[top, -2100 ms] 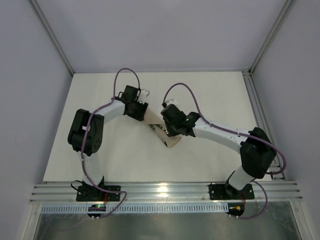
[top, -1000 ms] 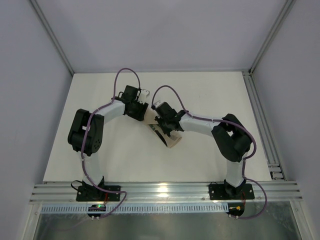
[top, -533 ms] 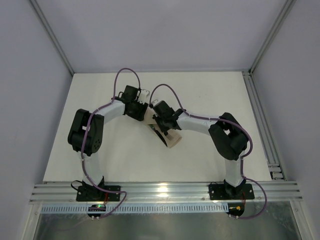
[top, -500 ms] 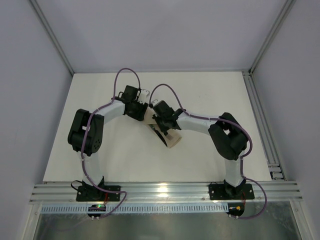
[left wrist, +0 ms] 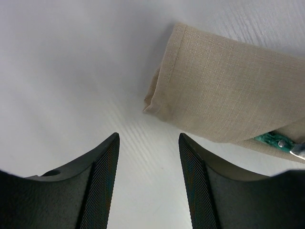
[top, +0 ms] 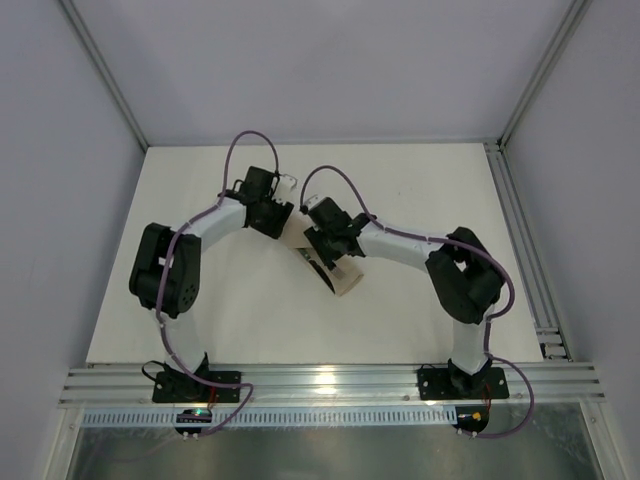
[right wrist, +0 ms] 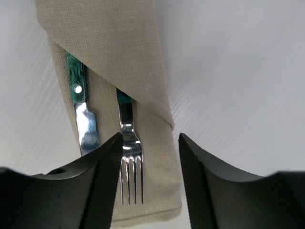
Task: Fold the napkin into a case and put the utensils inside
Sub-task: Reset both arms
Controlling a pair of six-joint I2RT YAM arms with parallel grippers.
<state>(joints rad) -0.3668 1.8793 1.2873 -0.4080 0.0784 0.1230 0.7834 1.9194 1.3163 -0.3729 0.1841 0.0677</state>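
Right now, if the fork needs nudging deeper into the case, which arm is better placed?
Right. The right gripper hangs open over the fork's exposed tines. The left gripper, also open, is over bare table off the case's closed end.

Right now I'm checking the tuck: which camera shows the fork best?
The right wrist view: the fork lies on the case, tines bare, handle slipped under the diagonal pocket edge. The left wrist view shows only a sliver of green handle, and I cannot tell whose. In the top view it is too small to make out.
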